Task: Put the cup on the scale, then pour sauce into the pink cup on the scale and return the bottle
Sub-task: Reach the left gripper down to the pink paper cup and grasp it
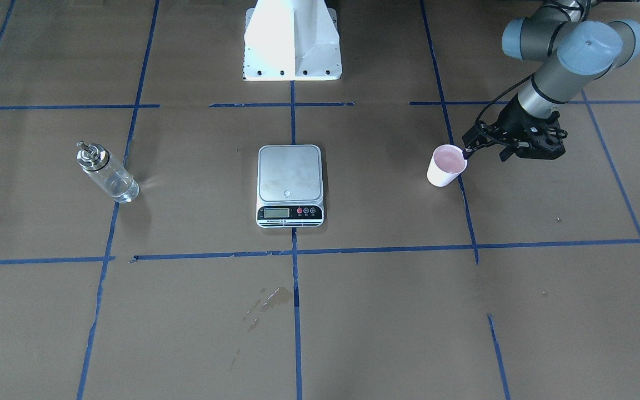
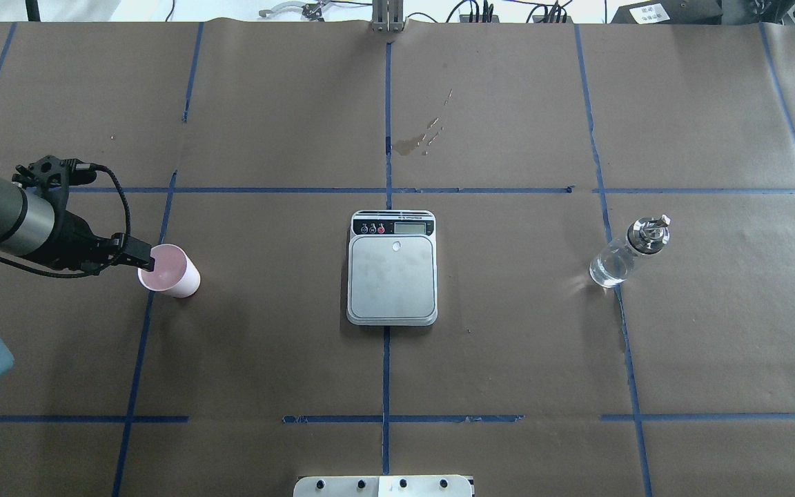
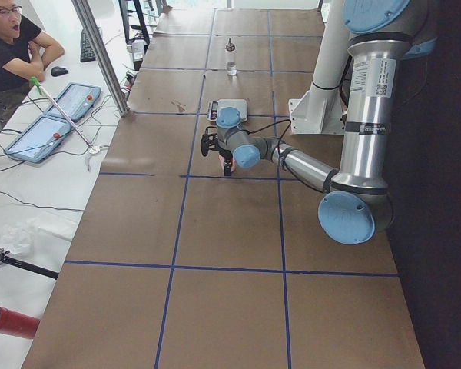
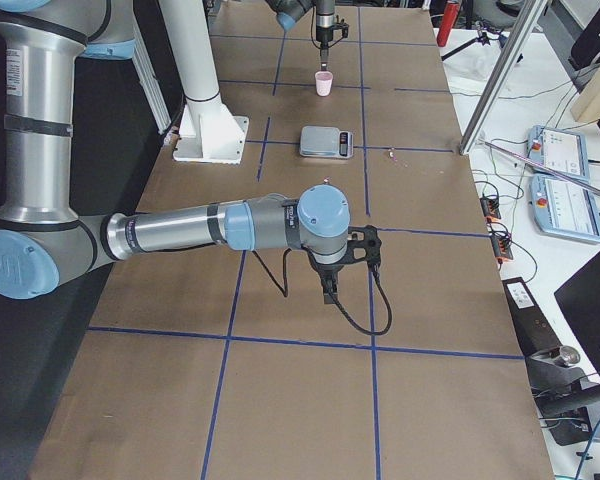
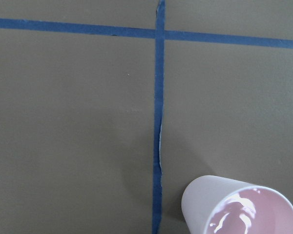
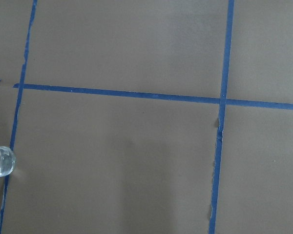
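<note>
The cup (image 1: pixel 445 165), white outside and pink inside, stands upright on the brown paper on my left side; it also shows in the overhead view (image 2: pixel 170 270) and the left wrist view (image 5: pixel 239 207). My left gripper (image 1: pixel 467 149) hovers just above its rim with the fingers wide apart and nothing in them. The scale (image 1: pixel 290 186) sits at the table's centre with a bare platform. The glass bottle (image 1: pixel 108 173), with a silver cap and clear liquid, stands on my right side. My right gripper (image 4: pixel 326 293) points down over bare paper, far from the bottle; I cannot tell whether it is open.
A dried stain (image 1: pixel 267 300) marks the paper beyond the scale. Blue tape lines (image 1: pixel 298 251) divide the table into squares. The white robot base (image 1: pixel 292 41) stands behind the scale. An operator (image 3: pixel 8 46) sits past the table's far edge.
</note>
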Robot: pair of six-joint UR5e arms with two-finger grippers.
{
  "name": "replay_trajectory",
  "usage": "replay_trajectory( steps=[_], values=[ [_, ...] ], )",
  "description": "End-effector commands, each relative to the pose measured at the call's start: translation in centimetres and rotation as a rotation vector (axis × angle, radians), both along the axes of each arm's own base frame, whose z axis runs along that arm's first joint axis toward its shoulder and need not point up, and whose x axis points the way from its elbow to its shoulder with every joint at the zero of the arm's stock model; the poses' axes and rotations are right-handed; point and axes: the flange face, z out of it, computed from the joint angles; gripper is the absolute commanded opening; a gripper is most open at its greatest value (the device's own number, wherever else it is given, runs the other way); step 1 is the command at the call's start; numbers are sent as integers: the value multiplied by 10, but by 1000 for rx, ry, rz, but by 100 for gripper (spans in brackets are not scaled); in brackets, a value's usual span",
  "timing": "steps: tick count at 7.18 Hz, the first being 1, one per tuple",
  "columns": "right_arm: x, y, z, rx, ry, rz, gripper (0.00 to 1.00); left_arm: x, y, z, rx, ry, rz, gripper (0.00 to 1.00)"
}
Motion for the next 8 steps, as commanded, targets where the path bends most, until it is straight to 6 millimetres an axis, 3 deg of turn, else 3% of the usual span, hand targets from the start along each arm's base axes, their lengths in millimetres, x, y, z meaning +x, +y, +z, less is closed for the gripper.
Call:
replay_trajectory(
  steps=[1, 4, 6, 8],
  values=[
    [0, -3, -2, 4, 4, 0, 100, 12, -1, -7, -6, 9, 5, 99],
    [0, -3, -1, 3, 4, -1, 100, 17, -5, -2, -15, 2, 4, 81],
    [-1, -3, -1, 1, 4, -3, 100, 17, -6, -1, -16, 0, 4, 58],
    [-2, -8, -5, 8, 4, -4, 100, 18, -5, -1, -42, 2, -13, 26]
  ],
)
